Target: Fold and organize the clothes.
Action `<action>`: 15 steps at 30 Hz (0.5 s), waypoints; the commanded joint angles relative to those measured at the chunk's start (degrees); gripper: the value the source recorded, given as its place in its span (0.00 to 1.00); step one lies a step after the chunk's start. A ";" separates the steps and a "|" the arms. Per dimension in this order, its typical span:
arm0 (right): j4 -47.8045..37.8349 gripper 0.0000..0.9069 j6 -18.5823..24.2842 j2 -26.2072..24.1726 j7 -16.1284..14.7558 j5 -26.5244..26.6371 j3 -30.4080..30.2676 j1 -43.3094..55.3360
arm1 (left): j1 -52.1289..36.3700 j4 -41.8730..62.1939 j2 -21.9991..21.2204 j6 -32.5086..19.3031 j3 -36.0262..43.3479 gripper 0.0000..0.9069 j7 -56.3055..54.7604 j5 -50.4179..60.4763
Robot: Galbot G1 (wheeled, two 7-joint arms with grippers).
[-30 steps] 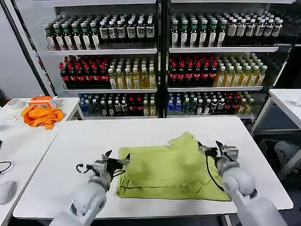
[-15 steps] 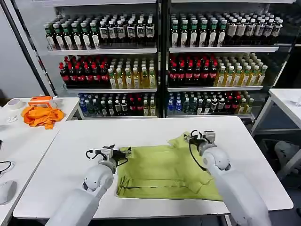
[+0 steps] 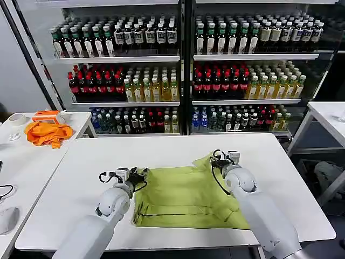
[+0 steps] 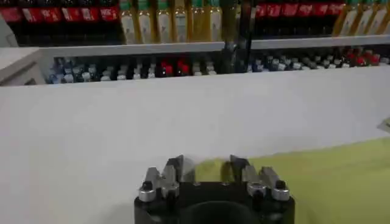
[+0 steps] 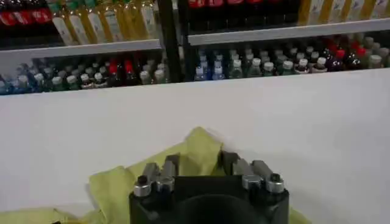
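One lime-green T-shirt lies flat on the white table toward its near edge, long axis running left to right. Two grippers work it: the left gripper at its far-left corner, the right gripper over the raised far-right corner, both with fingers apart

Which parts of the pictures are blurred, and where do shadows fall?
Head view: even light, a soft shadow under the lime-green cotton T-shirt edge. Left wrist view: the left tool is sharp, the shelf bottles are blurred. Right wrist view: the right tool is sharp, the background is soft.
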 commanded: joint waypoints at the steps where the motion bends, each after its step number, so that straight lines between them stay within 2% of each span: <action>1: -0.80 0.00 1.04 0.47 0.00 0.29 -0.33 0.34 | 0.81 0.19 -0.28 -0.17 -0.62 0.06 0.60 -6.56; 15: 5.75 0.00 3.23 -1.07 -0.13 0.31 3.04 -2.08 | 0.83 -5.81 1.12 -3.82 -2.72 0.06 1.11 -11.95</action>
